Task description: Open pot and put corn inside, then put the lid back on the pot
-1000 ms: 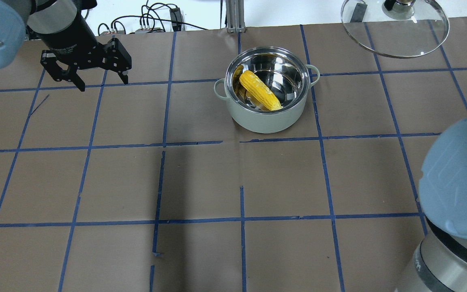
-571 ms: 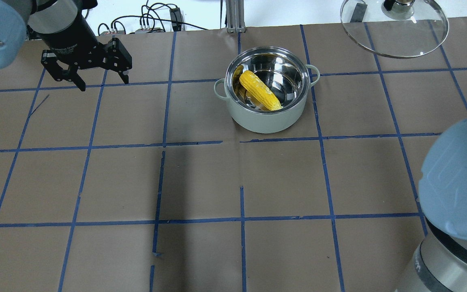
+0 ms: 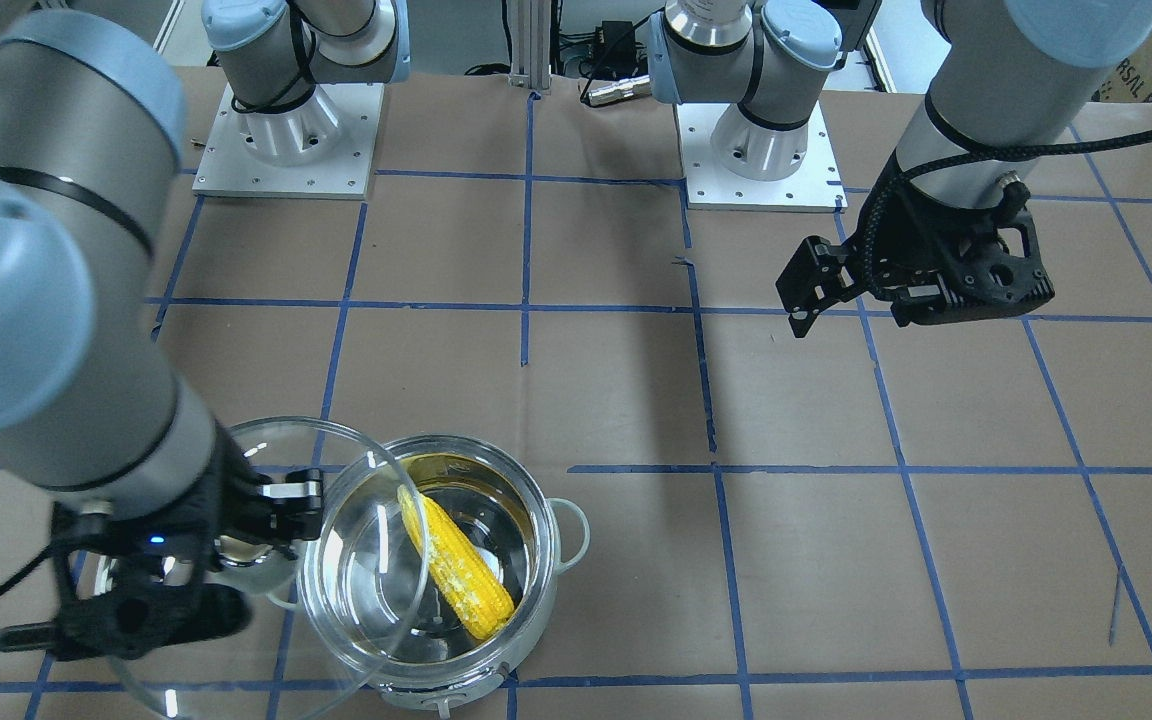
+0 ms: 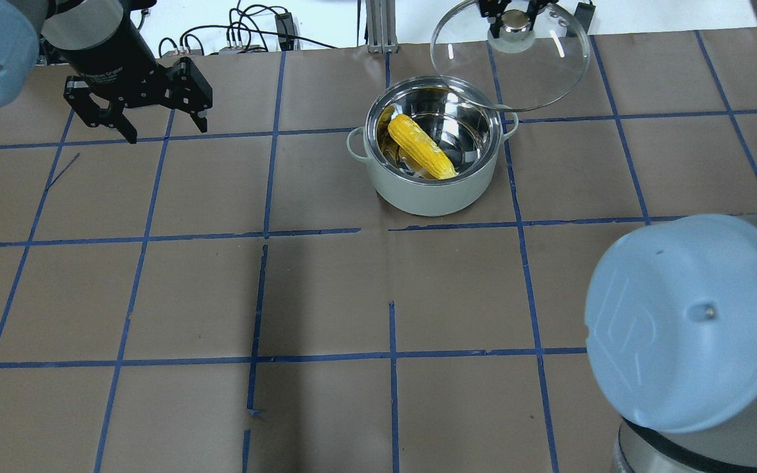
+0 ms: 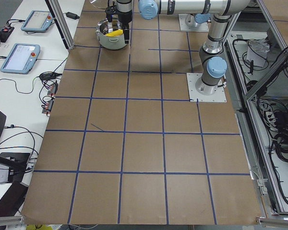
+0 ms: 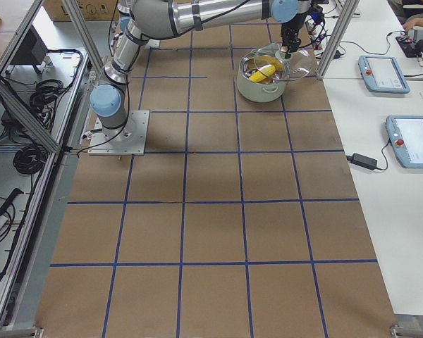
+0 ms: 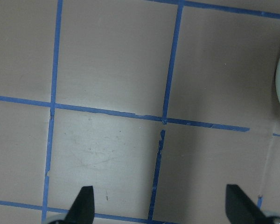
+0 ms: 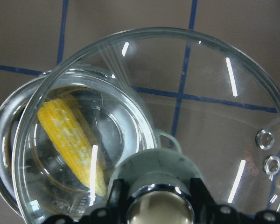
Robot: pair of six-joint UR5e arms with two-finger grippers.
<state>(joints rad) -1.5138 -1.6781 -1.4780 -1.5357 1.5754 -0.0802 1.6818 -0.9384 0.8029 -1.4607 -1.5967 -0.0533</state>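
The pot [image 4: 431, 197] stands open at the far middle of the table, with the corn [image 4: 421, 146] lying slanted inside it. My right gripper [image 4: 513, 20] is shut on the knob of the glass lid [image 4: 536, 75]. It holds the lid tilted in the air, overlapping the pot's far right rim. In the right wrist view the lid [image 8: 200, 116] covers part of the pot [image 8: 2, 140] and the corn [image 8: 70, 140]. In the front view the lid [image 3: 356, 500] overlaps the pot [image 3: 548, 560] and the corn [image 3: 456, 565]. My left gripper [image 4: 167, 133] is open and empty, far to the pot's left.
Cables [image 4: 247, 33] and a metal post [image 4: 378, 26] lie at the table's far edge. My right arm's elbow [image 4: 687, 322] hangs over the near right. The arm bases [image 3: 281, 130] [image 3: 761, 140] are bolted at the robot's side. Blue tape lines grid the brown table.
My right gripper has carried the lid leftward from the far right corner to the pot's rim. The left gripper has barely moved. Pot and corn are unmoved.
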